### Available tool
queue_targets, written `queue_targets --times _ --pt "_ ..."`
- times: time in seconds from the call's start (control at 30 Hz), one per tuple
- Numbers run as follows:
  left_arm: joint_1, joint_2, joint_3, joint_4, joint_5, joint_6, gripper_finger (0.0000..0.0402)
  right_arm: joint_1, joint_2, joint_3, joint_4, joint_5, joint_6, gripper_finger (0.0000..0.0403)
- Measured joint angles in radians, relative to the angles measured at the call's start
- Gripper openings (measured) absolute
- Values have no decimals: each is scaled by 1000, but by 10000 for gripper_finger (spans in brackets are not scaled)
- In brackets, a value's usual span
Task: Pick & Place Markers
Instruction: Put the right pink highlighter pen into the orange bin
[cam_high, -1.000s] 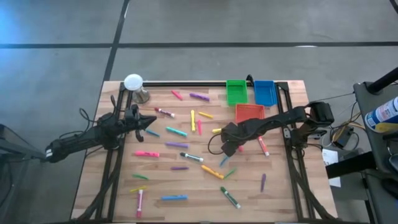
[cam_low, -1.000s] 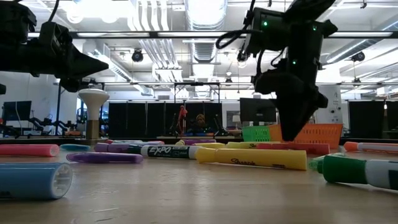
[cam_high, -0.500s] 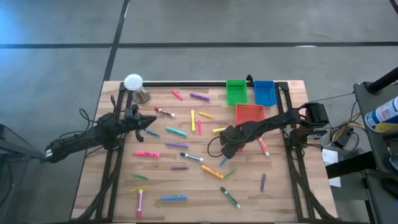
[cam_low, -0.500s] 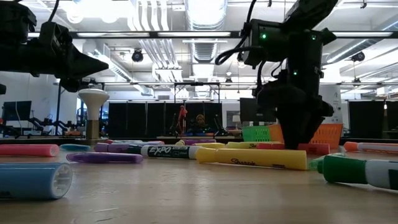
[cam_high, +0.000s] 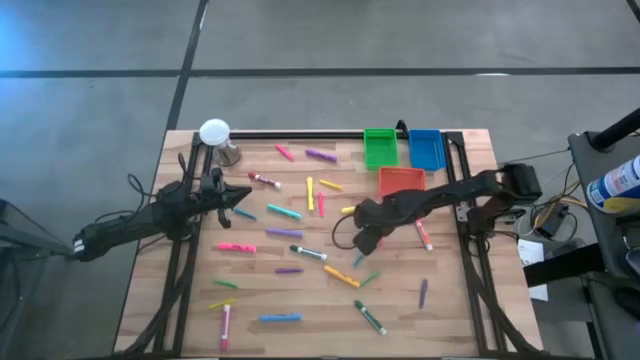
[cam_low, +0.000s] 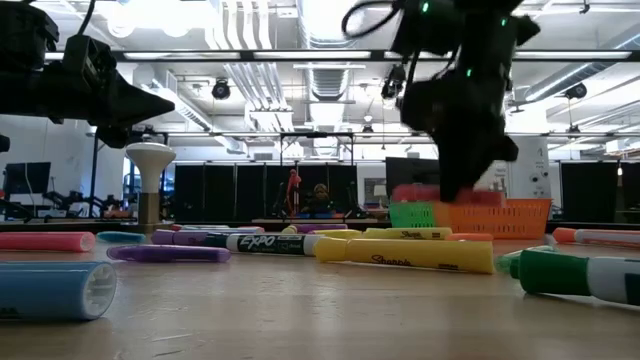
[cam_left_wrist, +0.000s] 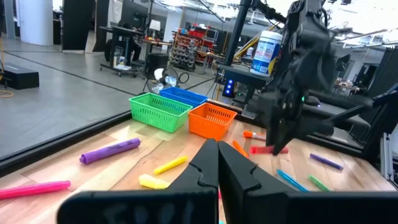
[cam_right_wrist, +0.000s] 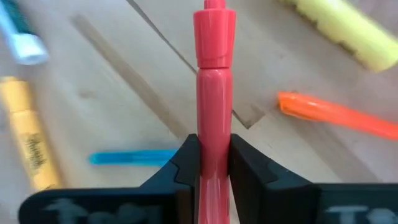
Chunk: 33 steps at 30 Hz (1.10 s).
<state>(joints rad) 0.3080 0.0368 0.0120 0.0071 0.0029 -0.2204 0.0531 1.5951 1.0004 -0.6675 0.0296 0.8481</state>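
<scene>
Several coloured markers lie scattered flat on the wooden table (cam_high: 300, 300), among them a yellow one (cam_low: 405, 252) and a purple one (cam_high: 321, 155). My right gripper (cam_high: 366, 240) hangs above the table's middle right, near the red bin (cam_high: 401, 181). It is shut on a red marker (cam_right_wrist: 213, 93), which also shows in the left wrist view (cam_left_wrist: 270, 149) and blurred in the low view (cam_low: 435, 192). My left gripper (cam_high: 248, 197) waits shut and level over the table's left part, holding nothing. My right gripper pinches the red marker's barrel (cam_right_wrist: 213, 146) between its two fingers (cam_right_wrist: 186, 163), back from the capped end (cam_right_wrist: 214, 28). The fingers come steeply from above and lie across the marker. The marker hangs about level, lifted clear of the table.
A green bin (cam_high: 379, 147) and a blue bin (cam_high: 425, 149) stand side by side at the far right edge, the red bin just in front of them. A white-topped stand (cam_high: 214, 132) is at the far left corner. Black frame rails (cam_high: 470, 270) run along the table's sides.
My right gripper sank to the table, took hold of the red marker there and rose again. The marker, which lay on the wood, now hangs clear of it in the fingers.
</scene>
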Motion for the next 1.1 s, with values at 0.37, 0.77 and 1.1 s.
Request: queue_targets --times 0.37,0.77,1.1 --pt "0 0 0 0 0 0 0 -337 -309 1 -279 152 -151 65" --pt "0 0 0 0 0 0 0 -606 -192 -10 -279 136 -1067 65" --pt "0 0 0 0 0 0 0 -639 -16 -13 -230 127 -1276 65"
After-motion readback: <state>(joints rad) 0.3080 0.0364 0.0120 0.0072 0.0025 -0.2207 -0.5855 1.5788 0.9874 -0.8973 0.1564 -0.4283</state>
